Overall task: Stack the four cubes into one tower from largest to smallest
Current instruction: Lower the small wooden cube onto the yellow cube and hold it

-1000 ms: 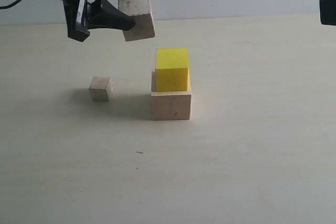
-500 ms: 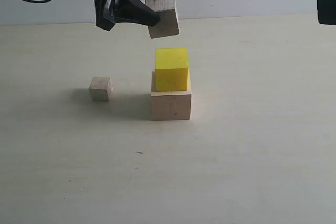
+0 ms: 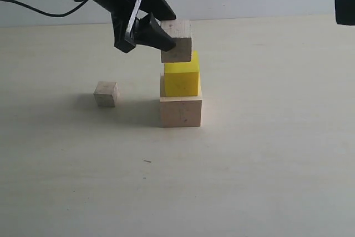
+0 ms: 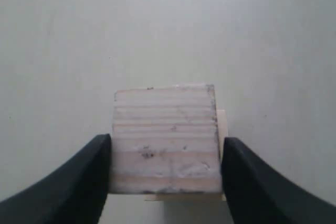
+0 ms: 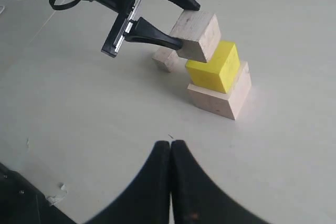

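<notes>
Left claw (image 3: 169,30) around small cube (image 3: 178,41) (snugly)

Left gripper (image 3: 171,28) brought wood cube (image 3: 178,41) down over yellow cube (image 3: 182,79).

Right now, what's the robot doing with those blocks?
It is building a tower. The left pincer grips a small wood cube and holds it right over the yellow cube, which sits on the big wood cube. I can't tell if the small cube is touching the yellow one yet. The smallest cube waits alone on the table, off to the side. The right pincer is shut, holds nothing and hangs back from the stack.
</notes>
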Controlling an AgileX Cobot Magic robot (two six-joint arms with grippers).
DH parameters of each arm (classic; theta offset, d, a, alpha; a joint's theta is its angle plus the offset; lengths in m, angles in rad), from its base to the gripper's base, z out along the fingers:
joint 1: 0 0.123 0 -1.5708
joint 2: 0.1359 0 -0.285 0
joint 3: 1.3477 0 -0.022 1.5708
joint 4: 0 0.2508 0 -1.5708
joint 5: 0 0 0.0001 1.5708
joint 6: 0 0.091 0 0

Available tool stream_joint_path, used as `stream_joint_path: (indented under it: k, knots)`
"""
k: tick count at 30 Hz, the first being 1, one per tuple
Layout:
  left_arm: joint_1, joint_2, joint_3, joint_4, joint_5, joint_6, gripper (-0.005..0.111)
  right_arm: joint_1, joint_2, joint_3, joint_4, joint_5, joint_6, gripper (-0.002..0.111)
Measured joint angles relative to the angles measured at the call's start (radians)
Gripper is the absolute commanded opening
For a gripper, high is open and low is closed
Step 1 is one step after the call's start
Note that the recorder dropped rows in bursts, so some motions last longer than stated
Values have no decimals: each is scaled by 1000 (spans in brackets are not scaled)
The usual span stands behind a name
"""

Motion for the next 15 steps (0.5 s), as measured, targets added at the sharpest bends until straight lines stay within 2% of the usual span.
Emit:
stream_joint_path:
  k: [15]
  knots:
    - [0,0,0,-46,-24,8,0,0,0,0,1,0,0,0]
